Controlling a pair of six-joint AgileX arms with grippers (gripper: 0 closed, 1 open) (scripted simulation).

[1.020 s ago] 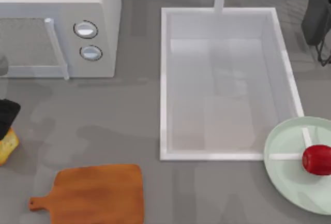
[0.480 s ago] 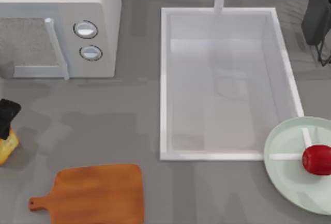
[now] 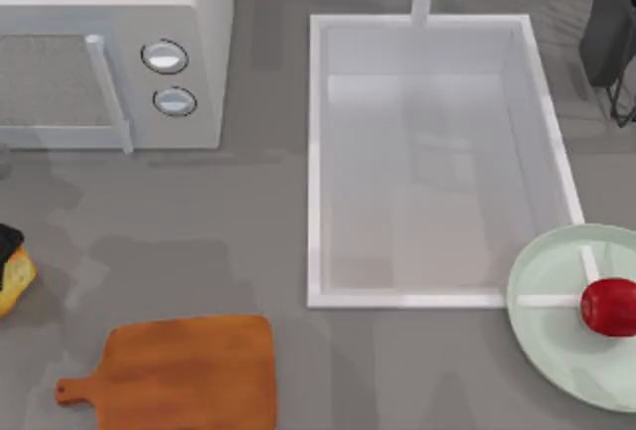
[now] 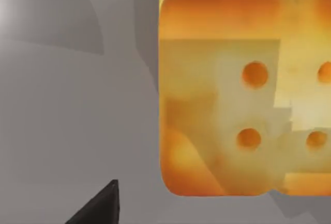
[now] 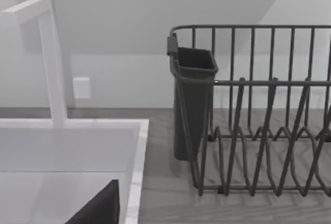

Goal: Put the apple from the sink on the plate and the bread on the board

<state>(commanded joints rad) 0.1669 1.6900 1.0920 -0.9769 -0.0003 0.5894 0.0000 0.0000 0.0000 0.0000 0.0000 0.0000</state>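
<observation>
Looking down from the top view, I am seeing the apple (image 3: pixel 608 307) sitting on the plate (image 3: pixel 556 351) at the right edge of the counter (image 3: pixel 248 212), just beside the sink's (image 3: pixel 316 152) near right corner. The sink basin is holding nothing. The bread (image 3: pixel 12 281) is lying on the counter at the far left edge, apart from the board (image 3: pixel 189 370), which is resting near the front edge to the bread's right (its handle pointing left).

My left claw (image 3: pixel 6 243) is hanging right over the bread at that left edge, showing as a dark shape against the bread's top. In the left wrist view the bread (image 4: pixel 243 89) is looming close, orange dots up, with one dark fingertip (image 4: pixel 101 207) off to its side and not touching it; I cannot tell whether this claw is open or closed.

My right arm is parked at the back right by the dish rack (image 5: pixel 258 115), facing the tap (image 5: pixel 49 53); one dark fingertip (image 5: pixel 101 207) is showing, and again I cannot tell that claw's state.

A microwave (image 3: pixel 109 43) is standing at the back left.
</observation>
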